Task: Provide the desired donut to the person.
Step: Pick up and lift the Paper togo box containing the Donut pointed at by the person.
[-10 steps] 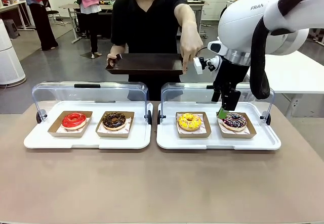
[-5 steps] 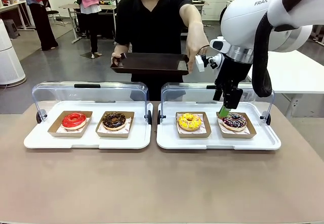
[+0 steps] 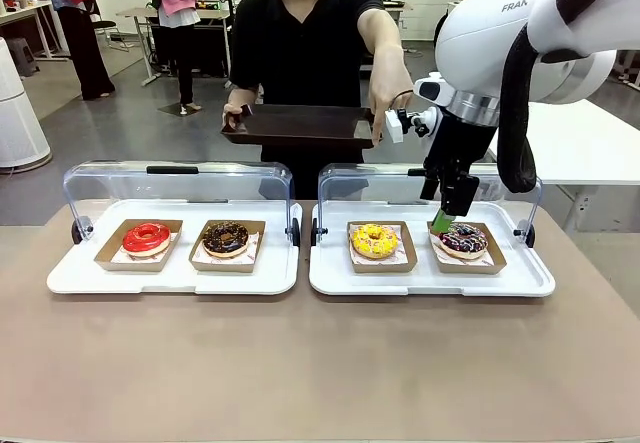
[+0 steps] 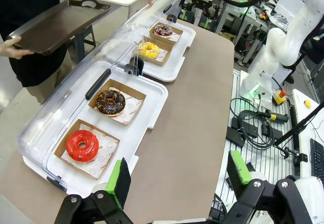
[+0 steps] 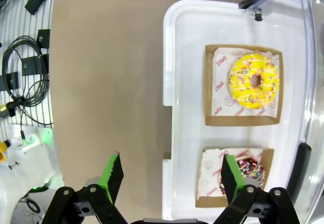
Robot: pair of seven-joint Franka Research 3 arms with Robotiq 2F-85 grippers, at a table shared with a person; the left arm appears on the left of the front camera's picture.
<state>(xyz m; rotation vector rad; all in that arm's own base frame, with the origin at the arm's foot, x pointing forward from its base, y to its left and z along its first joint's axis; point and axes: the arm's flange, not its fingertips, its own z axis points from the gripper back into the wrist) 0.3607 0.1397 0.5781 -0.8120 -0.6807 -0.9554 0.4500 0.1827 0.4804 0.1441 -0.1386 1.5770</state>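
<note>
Operator: Where does the target sit?

Technician: The yellow donut lies in its cardboard boat (image 3: 495,260) at the left end of the right white tray (image 3: 430,281). It is beside the dark sprinkled donut, in front of the raised clear lid (image 3: 372,177). The person's finger points down toward it, so this donut is judged the desired one.

Operator: Gripper condition?

Technician: The right gripper (image 3: 443,223) hangs well above the tray, fingers spread wide, holding nothing. The left gripper (image 4: 179,173) is likewise spread and unloaded.

Operator: Handling properties?

Technician: Light and soft, with a fragile glaze that probably smears under pressure. The recommended hold is a pinch on the stiffer boat wall, not on the donut. The boat should be kept level for transfer to the person's dark serving tray (image 3: 297,123).
</note>
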